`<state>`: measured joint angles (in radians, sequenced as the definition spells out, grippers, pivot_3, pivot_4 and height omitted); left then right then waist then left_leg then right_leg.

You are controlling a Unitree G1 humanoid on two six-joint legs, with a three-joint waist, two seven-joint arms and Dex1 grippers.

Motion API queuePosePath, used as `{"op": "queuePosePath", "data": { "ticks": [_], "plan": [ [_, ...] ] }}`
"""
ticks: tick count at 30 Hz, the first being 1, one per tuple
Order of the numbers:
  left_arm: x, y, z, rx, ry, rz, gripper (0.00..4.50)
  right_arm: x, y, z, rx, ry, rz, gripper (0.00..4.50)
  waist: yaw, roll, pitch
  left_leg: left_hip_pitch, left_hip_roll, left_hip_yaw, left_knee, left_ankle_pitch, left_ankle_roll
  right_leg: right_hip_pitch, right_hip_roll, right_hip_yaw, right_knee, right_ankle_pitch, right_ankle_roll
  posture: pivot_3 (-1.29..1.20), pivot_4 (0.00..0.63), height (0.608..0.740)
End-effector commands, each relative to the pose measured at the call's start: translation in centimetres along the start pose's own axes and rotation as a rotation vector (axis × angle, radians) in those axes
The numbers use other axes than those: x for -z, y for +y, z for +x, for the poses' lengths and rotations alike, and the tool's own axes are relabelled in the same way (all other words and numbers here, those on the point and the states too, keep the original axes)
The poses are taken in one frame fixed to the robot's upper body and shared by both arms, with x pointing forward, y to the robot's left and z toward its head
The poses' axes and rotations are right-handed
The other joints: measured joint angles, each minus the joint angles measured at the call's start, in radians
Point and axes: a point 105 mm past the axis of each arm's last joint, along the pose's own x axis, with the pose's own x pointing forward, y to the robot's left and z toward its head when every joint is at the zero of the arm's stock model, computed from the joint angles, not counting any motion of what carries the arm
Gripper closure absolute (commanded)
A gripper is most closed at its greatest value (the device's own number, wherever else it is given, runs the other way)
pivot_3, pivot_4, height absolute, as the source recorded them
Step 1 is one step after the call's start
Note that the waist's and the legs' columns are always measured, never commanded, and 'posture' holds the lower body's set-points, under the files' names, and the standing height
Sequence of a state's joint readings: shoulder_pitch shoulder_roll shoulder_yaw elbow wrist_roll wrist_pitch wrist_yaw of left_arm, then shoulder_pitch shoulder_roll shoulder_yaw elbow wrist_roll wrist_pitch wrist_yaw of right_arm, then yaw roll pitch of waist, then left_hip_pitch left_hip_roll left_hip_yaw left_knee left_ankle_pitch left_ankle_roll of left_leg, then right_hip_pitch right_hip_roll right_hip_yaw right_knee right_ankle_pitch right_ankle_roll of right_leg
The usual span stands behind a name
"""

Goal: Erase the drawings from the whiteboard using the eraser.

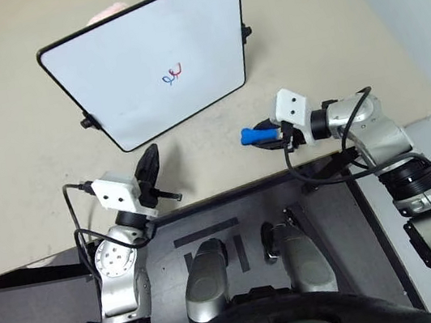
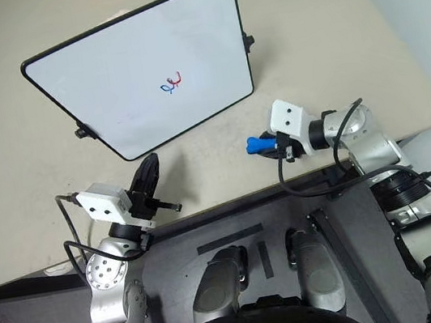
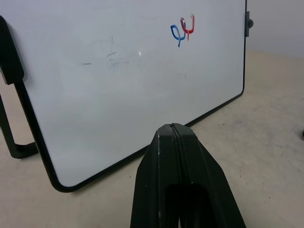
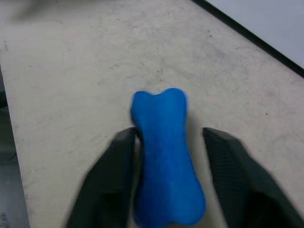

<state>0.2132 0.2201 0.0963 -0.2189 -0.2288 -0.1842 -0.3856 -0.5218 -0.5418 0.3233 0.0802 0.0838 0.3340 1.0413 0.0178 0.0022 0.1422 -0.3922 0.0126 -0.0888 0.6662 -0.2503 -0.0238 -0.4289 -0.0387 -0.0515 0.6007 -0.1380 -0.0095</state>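
Observation:
The whiteboard stands tilted on the beige table, black-framed, with the drawings, small red and blue loops, right of its middle. The blue bone-shaped eraser lies on the table in front of the board's right corner. My right gripper reaches in from the right with a finger on each side of the eraser. One finger touches it and the other stands a little apart. My left gripper is shut and empty, hovering near the table's front edge and pointing at the board.
The table's front edge runs just under both grippers, with dark floor below. Its right edge lies beyond my right arm. Black knobs stick out from the board's frame. A pale pink shape peeks from behind the board.

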Motion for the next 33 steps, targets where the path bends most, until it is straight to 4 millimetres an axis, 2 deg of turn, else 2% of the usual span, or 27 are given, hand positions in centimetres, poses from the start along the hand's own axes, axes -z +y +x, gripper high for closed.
{"op": "queuePosePath", "data": {
  "ticks": [1, 4, 9, 13, 16, 20, 26, 30, 33],
  "plan": [
    [-0.9, 0.2, 0.1, 0.003, -0.035, 0.027, 4.50, -1.0, -0.1, -0.4, 0.002, -0.030, -0.025, 3.79, 0.000, 0.000, 0.000, 0.000, 0.000, 0.000, 0.000, 0.000, 0.000, 0.000, 0.000, 0.000, 0.000, -0.001, 0.001, 0.00, 0.150, 0.740],
    [-0.8, 0.1, 0.1, 0.004, -0.035, 0.028, 4.50, -1.7, -0.3, -0.6, 0.024, -0.052, -0.079, 4.23, 0.000, 0.000, 0.000, 0.000, 0.000, 0.000, 0.000, 0.000, 0.000, 0.000, 0.000, 0.000, 0.000, -0.001, 0.001, 0.00, 0.150, 0.740],
    [-0.8, 0.2, 0.0, 0.006, -0.031, 0.031, 4.50, -6.9, -2.2, -0.7, 0.139, -0.188, -0.282, 4.25, -0.004, 0.001, 0.000, 0.000, 0.000, 0.000, 0.000, 0.000, 0.000, -0.001, 0.000, 0.000, 0.000, -0.001, 0.001, 0.00, 0.150, 0.740],
    [-0.8, 0.2, 0.2, 0.011, -0.031, 0.032, 4.50, -11.3, -3.5, 0.9, 0.235, -0.291, -0.530, 4.25, -0.011, 0.001, 0.000, 0.001, 0.001, 0.000, 0.000, 0.001, -0.001, -0.002, 0.000, 0.000, 0.002, 0.003, -0.004, 0.00, 0.150, 0.740],
    [-0.9, 0.1, 0.6, 0.017, -0.041, 0.032, 4.50, -13.1, -3.7, 2.3, 0.272, -0.339, -0.721, 4.25, -0.009, 0.001, 0.000, 0.002, 0.001, -0.001, 0.000, 0.000, -0.002, -0.003, 0.000, 0.000, 0.004, 0.005, -0.009, 0.00, 0.150, 0.740],
    [-1.0, 0.2, 0.8, 0.010, -0.052, 0.033, 4.50, -14.2, -4.0, 3.4, 0.300, -0.391, -0.884, 4.25, 0.000, 0.001, 0.001, -0.001, 0.001, -0.002, 0.000, -0.001, -0.004, -0.006, 0.000, 0.000, 0.004, 0.005, -0.010, 0.00, 0.150, 0.740],
    [-0.9, 0.2, 0.7, -0.002, -0.056, 0.033, 4.50, -15.0, -4.6, 4.6, 0.359, -0.447, -0.997, 4.25, 0.002, 0.001, 0.001, -0.008, 0.001, -0.002, 0.000, -0.005, -0.010, -0.014, -0.001, -0.001, 0.006, 0.007, -0.013, 0.00, 0.150, 0.740],
    [-1.0, 0.1, 0.7, -0.005, -0.060, 0.033, 4.50, -14.0, -4.5, 6.1, 0.346, -0.414, -1.016, 4.25, 0.001, 0.001, 0.001, -0.008, 0.002, -0.002, 0.000, -0.011, -0.019, -0.016, -0.001, -0.002, 0.008, 0.007, -0.014, 0.00, 0.150, 0.740],
    [-1.1, 0.0, 0.8, -0.007, -0.064, 0.034, 4.50, -13.2, -4.2, 7.0, 0.327, -0.391, -1.028, 4.25, 0.001, 0.001, 0.001, -0.008, 0.002, -0.001, 0.000, -0.011, -0.020, -0.016, -0.001, -0.002, 0.008, 0.008, -0.015, 0.00, 0.150, 0.740]
  ]
}}
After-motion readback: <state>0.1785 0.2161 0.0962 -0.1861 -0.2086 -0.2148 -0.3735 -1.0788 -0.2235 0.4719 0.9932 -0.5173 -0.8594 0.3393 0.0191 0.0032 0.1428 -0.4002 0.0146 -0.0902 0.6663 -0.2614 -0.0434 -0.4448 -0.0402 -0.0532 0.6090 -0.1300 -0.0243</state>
